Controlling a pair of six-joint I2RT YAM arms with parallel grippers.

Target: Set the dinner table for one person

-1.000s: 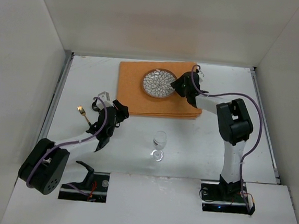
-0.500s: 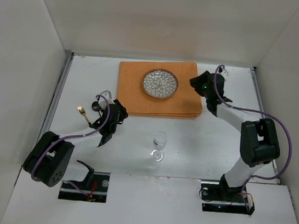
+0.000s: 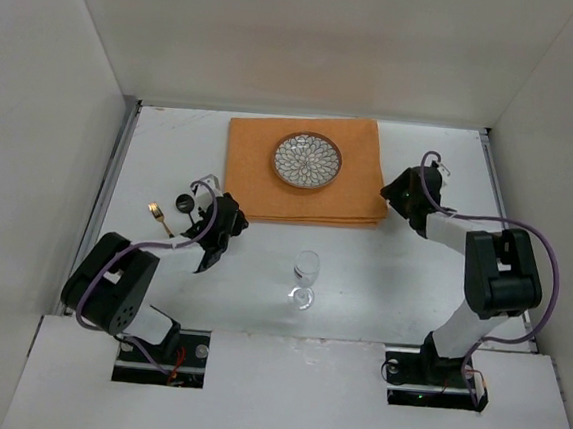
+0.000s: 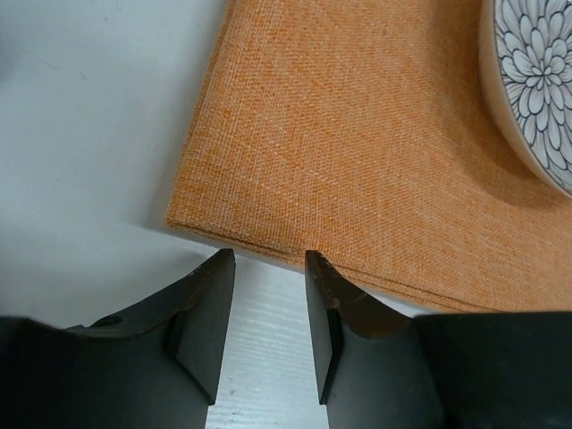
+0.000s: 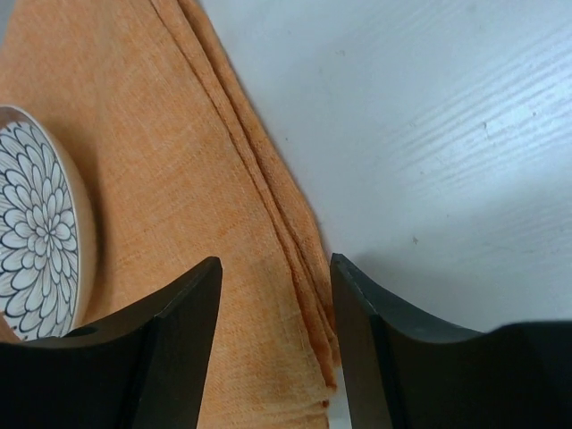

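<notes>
Both wrist views cut the patterned plate off at a picture edge and the orange placemat runs out of frame, while from above the dark round thing beside the gold fork near the left edge of the surface is too small to identify.

The dinner table is flat, matte white and rectangular, and lies level across the frame's middle, walled on three sides.

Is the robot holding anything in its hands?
No. The left gripper and right gripper are both open and empty, near the orange mat.
</notes>
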